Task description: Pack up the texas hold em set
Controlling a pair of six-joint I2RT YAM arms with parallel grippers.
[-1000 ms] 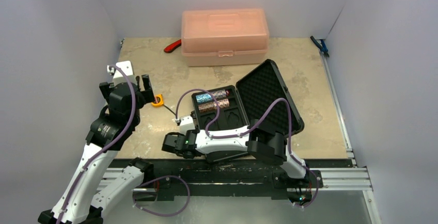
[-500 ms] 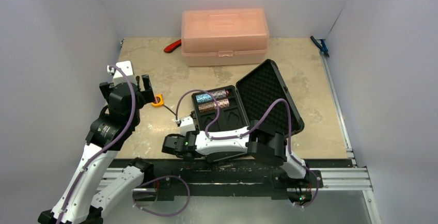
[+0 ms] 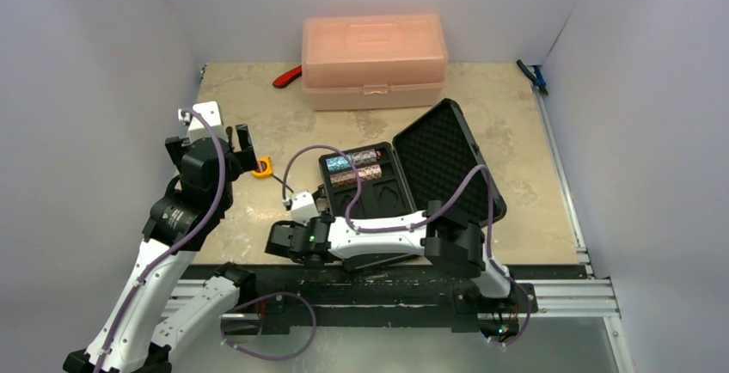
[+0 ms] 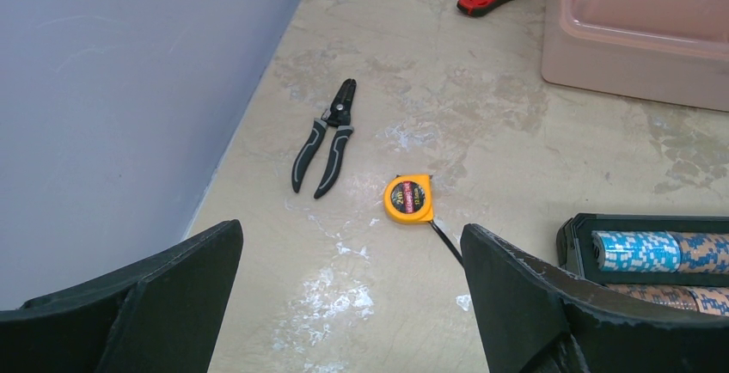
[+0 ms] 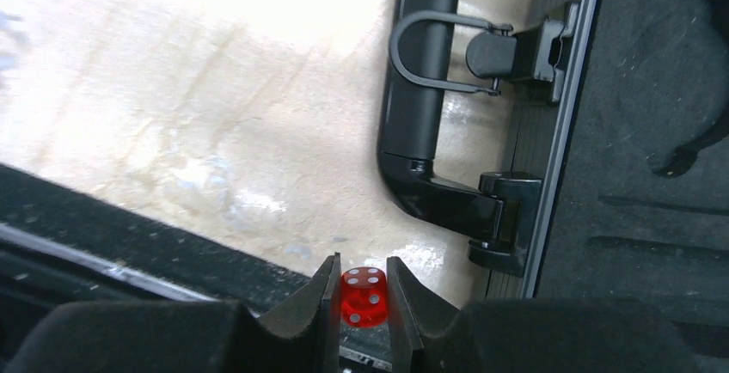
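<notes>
Right gripper [image 5: 361, 280] is clamped on a red die [image 5: 364, 298] beside the case [image 5: 653, 89], so next up is probably lifting it over the rim and dropping it inside

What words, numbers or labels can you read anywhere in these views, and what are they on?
No text reads clearly in any view.
Tape measure: round label with a red band of print, too blurred to read.
Red die: white pips only, no lettering.
Poker chips: edge pattern only, no legible number.
</notes>
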